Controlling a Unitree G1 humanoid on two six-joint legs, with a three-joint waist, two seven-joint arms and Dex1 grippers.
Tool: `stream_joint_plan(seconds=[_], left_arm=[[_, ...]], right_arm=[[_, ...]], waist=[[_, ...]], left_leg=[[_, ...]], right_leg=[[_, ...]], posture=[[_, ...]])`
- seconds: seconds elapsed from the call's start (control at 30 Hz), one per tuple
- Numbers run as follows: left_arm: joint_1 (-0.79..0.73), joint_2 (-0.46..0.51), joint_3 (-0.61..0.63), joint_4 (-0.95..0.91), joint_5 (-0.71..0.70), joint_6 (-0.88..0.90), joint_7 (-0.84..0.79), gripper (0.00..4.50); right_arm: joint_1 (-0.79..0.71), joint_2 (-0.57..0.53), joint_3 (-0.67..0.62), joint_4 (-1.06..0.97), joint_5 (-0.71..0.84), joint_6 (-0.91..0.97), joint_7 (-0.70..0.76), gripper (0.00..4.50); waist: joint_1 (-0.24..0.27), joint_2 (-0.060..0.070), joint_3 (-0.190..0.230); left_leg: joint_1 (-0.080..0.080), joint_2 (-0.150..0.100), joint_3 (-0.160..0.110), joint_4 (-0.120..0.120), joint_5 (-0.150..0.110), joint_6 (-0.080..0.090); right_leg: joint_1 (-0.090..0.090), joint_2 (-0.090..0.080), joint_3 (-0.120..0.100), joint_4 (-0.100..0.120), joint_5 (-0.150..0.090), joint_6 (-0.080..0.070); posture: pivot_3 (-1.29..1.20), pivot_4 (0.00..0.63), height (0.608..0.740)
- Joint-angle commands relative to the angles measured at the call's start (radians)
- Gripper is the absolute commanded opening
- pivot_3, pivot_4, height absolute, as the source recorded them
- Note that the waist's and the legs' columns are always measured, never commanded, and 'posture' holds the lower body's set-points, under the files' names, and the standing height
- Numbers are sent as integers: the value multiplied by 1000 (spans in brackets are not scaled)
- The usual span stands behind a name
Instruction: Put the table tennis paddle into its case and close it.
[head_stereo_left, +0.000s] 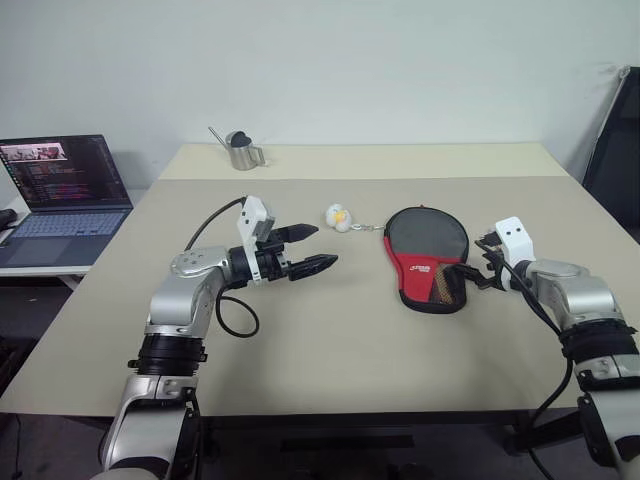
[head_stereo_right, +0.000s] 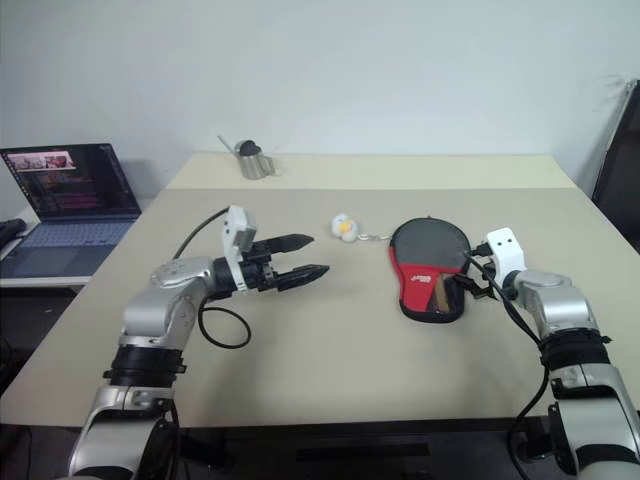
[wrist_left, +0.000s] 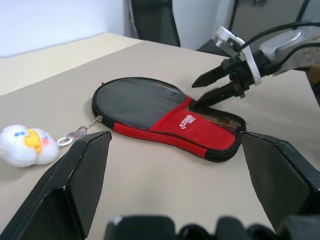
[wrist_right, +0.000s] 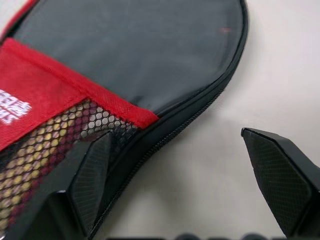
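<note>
Paddle-shaped black fabric case (head_stereo_left: 428, 260) with its red and mesh panel lies flat on the beige table (head_stereo_left: 330, 340), directly ahead of the right gripper (wrist_left: 210, 86), whose black fingers stand spread with one tip over the mesh corner at the narrow handle end and the other off the zipped edge; I cannot tell whether they touch it. Wood showing through the mesh suggests the paddle is already inside. From that claw the case's long axis runs away toward the far side of the table, round end farthest. From the case's left side, a chain leads to the white-yellow ball charm (head_stereo_left: 338, 217). The left gripper (head_stereo_left: 312, 248), also spread and holding nothing, hangs well apart.
</note>
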Motion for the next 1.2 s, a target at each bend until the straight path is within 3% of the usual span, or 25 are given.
stream_joint_plan(seconds=[0.03,0.43,0.67,0.83,0.93,1.2], left_arm=[[-2,11,8,-59,-30,7,19,4500],[-22,14,-12,-51,-33,-1,34,4500],[-26,16,-15,-46,-32,-6,36,4500],[-27,12,-19,-42,-31,-9,37,4500],[-29,11,-23,-37,-28,-12,36,4500],[-24,13,-30,-31,-25,-20,32,4500]], right_arm=[[-69,16,31,109,-53,-70,39,4448],[-219,76,41,417,-110,-60,171,4448],[-231,105,23,440,-85,9,265,4448],[-226,139,1,434,-81,24,256,4448],[-219,162,-6,425,-84,30,250,3843],[-198,202,-32,406,-83,50,207,1216]], waist=[[-1,0,0],[-25,1,-1],[-27,1,-1],[-33,0,-2],[-41,0,-2],[-57,0,-3]], left_leg=[[0,0,0,0,0,0],[3,1,1,0,0,0],[4,1,0,0,0,0],[4,1,1,0,0,0],[4,1,1,0,0,0],[6,3,2,0,0,0]], right_leg=[[0,0,0,0,0,0],[3,1,1,0,0,0],[3,1,1,0,0,0],[3,1,1,1,0,0],[3,1,1,1,0,0],[4,3,2,2,1,-1]], posture=[[0,150,740],[0,150,740],[0,150,740],[0,150,740],[0,150,740],[0,150,740]])
